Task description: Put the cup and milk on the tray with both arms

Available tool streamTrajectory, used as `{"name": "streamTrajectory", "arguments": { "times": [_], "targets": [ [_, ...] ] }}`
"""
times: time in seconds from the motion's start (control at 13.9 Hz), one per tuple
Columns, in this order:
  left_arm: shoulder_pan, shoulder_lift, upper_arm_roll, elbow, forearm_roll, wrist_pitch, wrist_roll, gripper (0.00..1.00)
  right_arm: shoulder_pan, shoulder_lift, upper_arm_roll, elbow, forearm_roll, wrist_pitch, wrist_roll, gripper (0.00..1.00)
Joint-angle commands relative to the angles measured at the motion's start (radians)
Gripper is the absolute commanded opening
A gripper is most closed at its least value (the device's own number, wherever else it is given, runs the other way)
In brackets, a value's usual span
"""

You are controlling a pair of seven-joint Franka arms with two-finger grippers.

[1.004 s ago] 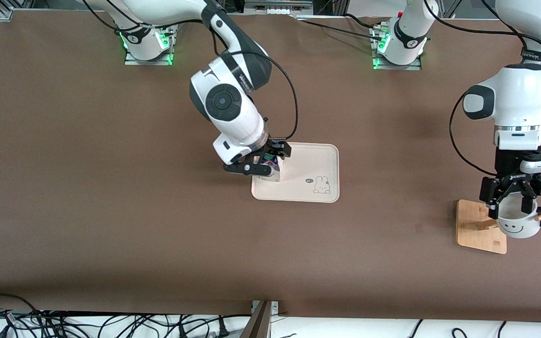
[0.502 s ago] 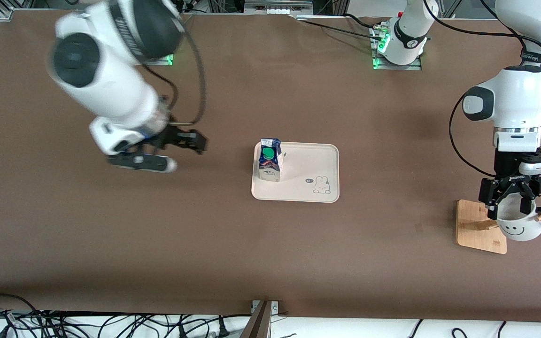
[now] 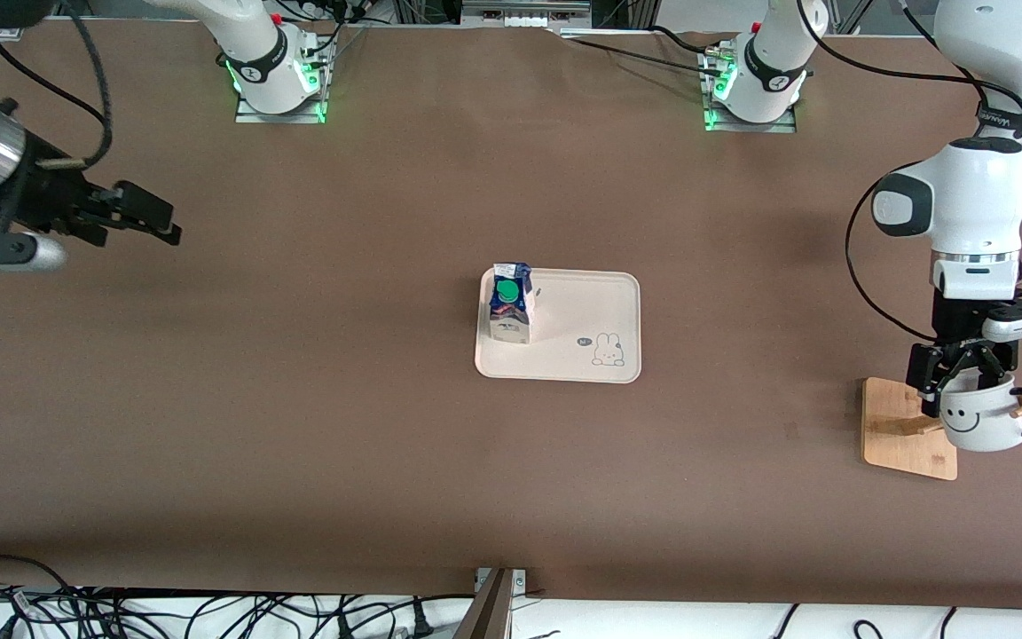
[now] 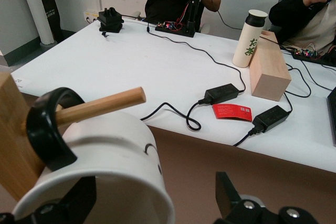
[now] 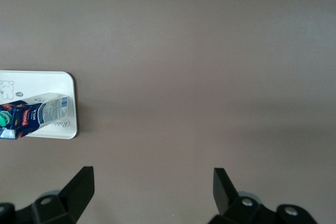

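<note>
The milk (image 3: 511, 302) is found standing upright on the tray (image 3: 582, 306), at the tray's end toward the right arm's end of the table, with its green cap uppermost. The tray lies flat near the middle of the table (image 3: 387, 461); a rabbit drawing is seen at the tray corner nearer the front camera, toward the left arm's end.

The right gripper (image 3: 134, 213) is held in the air over bare table close to the edge at the right arm's end, well apart from the tray. Its fingers (image 5: 79, 187) are spread wide and nothing is held between them (the right wrist view shows only brown table in the gap, with tray and carton off to one side).

The left gripper (image 3: 963, 377) is positioned at the cup (image 3: 981, 417), over the wooden rack (image 3: 906, 430) near the table edge at the left arm's end. The gripper is open astride the cup's wall: one finger (image 4: 79, 200) is seen outside the white wall, the other inside the cup's mouth. The cup's black handle (image 4: 47, 129) is looped around a wooden peg (image 4: 105, 103) of the rack. The cup is well apart from the tray.
</note>
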Motion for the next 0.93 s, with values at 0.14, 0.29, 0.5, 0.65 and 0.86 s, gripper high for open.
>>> {"name": "streamTrajectory", "arguments": {
  "times": [0.14, 0.29, 0.5, 0.65, 0.86],
  "targets": [
    [-0.002, 0.002, -0.002, 0.009, -0.055, 0.006, 0.023, 1.00, 0.023, -0.135, -0.002, -0.162, -0.104, 0.053, -0.010, 1.00],
    [-0.003, 0.001, -0.002, 0.004, -0.046, 0.006, 0.025, 0.45, 0.027, -0.181, 0.007, -0.231, -0.151, 0.104, -0.013, 1.00],
    [-0.012, -0.001, -0.003, -0.011, -0.042, 0.006, 0.028, 0.00, 0.034, -0.211, 0.055, -0.343, -0.205, 0.234, -0.013, 1.00],
    [-0.012, -0.002, -0.005, -0.016, -0.042, 0.006, 0.026, 0.00, 0.034, -0.217, 0.067, -0.349, -0.228, 0.228, -0.015, 1.00],
    [-0.014, -0.004, -0.011, -0.016, -0.042, 0.006, 0.025, 0.00, -0.061, -0.212, 0.154, -0.339, -0.248, 0.211, -0.022, 1.00]
  ]
}}
